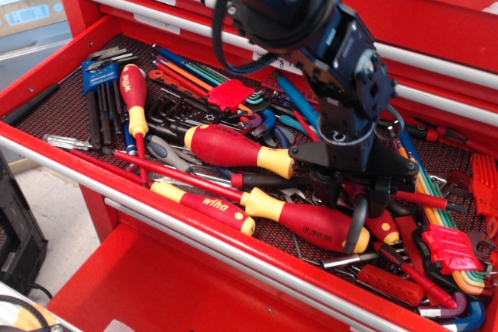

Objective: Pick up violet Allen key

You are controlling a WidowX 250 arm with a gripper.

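Note:
The violet Allen key (424,201) lies in the right half of the open red drawer. Its magenta shaft is under my gripper, and its dark grey end (356,231) hangs down in front, over a red-and-yellow screwdriver (303,223). My gripper (350,201) points down into the tools, with one finger on each side of the shaft. The jaws stand apart. The part of the shaft between the fingers shows just below the gripper body.
A second big screwdriver (233,149) lies to the left of the gripper. A rainbow key set with a red holder (229,95) lies at the back, and another (451,250) at the right. A thick blue hex key (471,318) lies at the front right. Black keys in a blue holder (101,83) lie at the left. The drawer's front rail (194,232) is close.

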